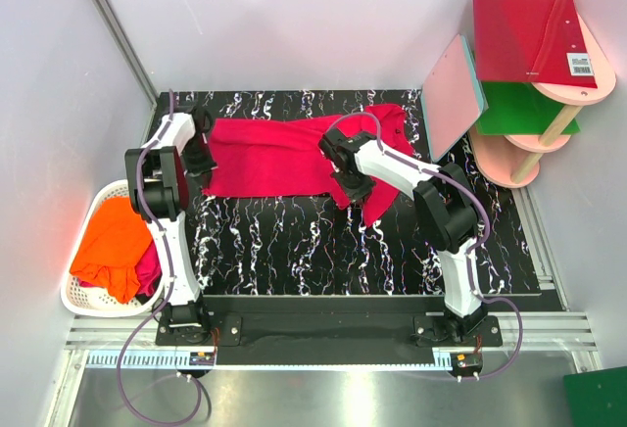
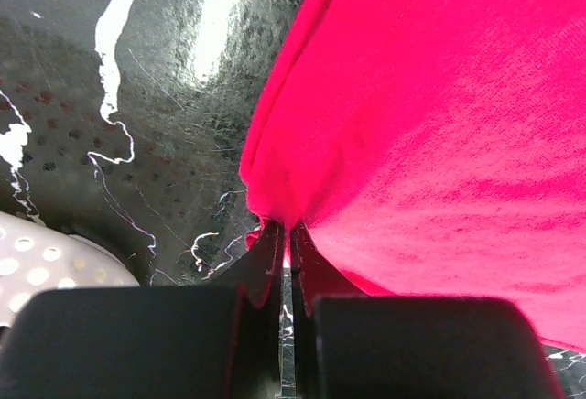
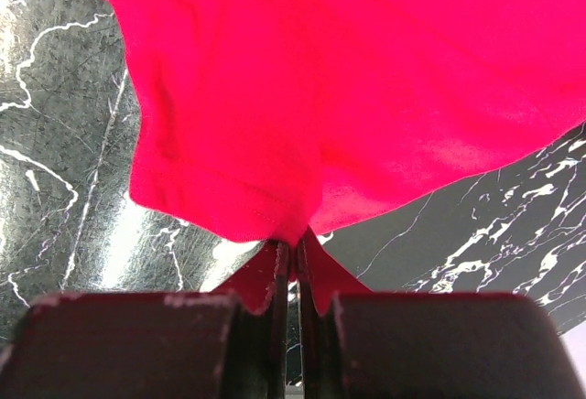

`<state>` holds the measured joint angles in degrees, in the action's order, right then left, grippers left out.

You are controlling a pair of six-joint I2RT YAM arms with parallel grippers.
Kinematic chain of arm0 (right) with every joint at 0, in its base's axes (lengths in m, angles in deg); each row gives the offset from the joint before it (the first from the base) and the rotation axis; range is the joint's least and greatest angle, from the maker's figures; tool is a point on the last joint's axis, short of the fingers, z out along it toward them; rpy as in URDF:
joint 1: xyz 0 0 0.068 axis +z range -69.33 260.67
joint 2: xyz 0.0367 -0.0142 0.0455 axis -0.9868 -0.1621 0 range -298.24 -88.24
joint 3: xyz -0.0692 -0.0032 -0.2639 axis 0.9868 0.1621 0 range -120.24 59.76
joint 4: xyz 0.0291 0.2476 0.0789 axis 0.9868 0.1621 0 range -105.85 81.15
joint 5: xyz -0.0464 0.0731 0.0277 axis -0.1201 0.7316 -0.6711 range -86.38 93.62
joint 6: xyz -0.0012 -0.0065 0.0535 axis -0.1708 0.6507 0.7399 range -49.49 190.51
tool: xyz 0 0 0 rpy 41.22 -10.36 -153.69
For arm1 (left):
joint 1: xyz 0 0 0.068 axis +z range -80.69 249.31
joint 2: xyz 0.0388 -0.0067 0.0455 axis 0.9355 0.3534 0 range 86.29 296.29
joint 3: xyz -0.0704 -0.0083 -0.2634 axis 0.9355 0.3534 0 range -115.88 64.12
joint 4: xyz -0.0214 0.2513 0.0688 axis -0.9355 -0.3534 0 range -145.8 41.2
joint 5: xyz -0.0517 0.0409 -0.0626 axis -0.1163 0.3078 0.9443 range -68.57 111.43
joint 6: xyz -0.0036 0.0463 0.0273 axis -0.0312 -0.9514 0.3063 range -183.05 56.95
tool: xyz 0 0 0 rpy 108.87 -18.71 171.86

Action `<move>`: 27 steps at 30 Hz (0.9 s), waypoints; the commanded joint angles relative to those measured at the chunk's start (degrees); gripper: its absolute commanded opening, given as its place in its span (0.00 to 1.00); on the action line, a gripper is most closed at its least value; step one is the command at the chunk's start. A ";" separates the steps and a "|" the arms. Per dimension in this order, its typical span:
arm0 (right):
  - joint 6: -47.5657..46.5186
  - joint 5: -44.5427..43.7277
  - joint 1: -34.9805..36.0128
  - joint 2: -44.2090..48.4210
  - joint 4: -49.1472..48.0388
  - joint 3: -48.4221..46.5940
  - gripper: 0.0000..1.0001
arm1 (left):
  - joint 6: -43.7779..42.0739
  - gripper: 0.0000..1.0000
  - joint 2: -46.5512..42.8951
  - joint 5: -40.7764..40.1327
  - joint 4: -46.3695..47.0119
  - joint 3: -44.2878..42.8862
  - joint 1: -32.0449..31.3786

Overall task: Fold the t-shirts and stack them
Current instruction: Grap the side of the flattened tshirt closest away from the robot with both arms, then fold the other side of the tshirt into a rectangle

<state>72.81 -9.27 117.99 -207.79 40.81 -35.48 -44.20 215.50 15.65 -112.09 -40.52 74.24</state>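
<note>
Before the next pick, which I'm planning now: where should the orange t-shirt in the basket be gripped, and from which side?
Probably pinch a raised fold on top of the orange t-shirt, coming straight down: it lies crumpled in the basket, whose walls block the sides, over a crimson shirt.

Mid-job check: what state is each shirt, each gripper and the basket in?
Red shirt: lying on the table, pinched at both ends.
Left gripper: jaws shut on red shirt's edge.
Right gripper: jaws shut on red shirt's edge.
Orange shirt: crumpled, unfolded.
Basket: holding orange shirt.
</note>
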 commanded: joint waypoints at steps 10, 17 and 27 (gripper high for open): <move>-2.04 -7.85 -1.99 3.53 -3.84 -2.93 0.07 | 4.52 0.00 -2.21 9.38 -0.17 -8.38 0.78; -6.17 -12.85 -7.25 2.13 -10.16 -8.36 0.08 | 8.92 0.00 -0.54 14.03 1.85 -12.69 0.96; -8.19 -13.83 -12.97 -7.71 -15.09 -22.17 0.09 | 17.00 0.00 2.80 21.59 8.52 -11.90 2.10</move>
<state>66.28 -20.24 105.12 -211.86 29.71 -52.40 -31.81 216.63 31.56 -108.02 -51.43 75.11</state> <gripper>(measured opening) 0.088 0.016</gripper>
